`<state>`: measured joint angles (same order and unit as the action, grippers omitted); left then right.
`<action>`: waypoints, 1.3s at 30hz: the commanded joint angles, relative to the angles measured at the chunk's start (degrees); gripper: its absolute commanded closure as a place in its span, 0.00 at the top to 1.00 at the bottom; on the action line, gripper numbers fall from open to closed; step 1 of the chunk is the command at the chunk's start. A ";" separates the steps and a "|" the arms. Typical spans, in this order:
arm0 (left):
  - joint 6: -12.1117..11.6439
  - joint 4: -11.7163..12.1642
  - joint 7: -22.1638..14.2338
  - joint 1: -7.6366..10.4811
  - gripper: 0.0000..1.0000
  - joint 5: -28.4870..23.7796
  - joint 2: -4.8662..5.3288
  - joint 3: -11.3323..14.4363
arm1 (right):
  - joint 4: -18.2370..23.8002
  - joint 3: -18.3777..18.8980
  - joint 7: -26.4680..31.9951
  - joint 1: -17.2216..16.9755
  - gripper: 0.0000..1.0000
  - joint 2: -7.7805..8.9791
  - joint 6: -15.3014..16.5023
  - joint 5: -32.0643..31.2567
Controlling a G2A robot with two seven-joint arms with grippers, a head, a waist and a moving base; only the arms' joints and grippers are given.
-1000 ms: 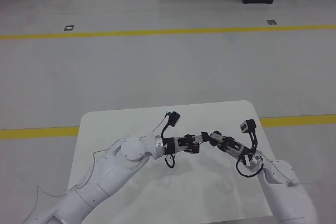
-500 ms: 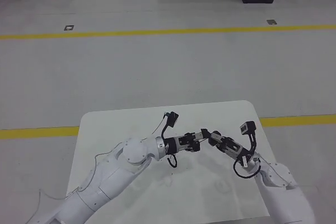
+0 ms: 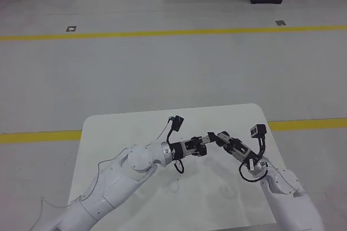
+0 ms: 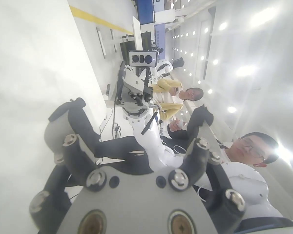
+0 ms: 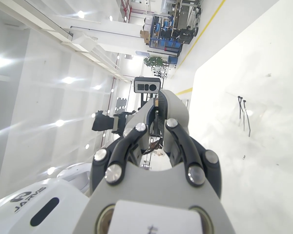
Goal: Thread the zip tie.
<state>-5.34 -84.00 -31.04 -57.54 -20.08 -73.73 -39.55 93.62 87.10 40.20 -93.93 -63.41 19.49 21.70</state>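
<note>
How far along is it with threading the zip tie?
Done: the right fingers and left fingers face each other tip to tip above the table. In hand: the right pair is pressed shut, the left gapes open; I cannot make out a tie between them. Left: black zip ties lie loose on the table, none looped, so the threading itself looks yet to come.

arms (image 3: 133,159): white, black wrists | right claw (image 5: 157,105): grey plate, black links, silver screws | cables (image 3: 177,168) apparently black
</note>
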 commanded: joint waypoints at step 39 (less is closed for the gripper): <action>4.01 0.88 1.60 -0.23 0.11 0.98 -1.00 -1.10 | 2.08 -0.37 -0.22 -0.52 0.00 -0.79 -0.01 -4.59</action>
<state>-1.38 -83.15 -29.42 -57.79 -19.09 -74.71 -40.64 95.72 86.71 39.89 -94.47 -64.18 19.48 17.13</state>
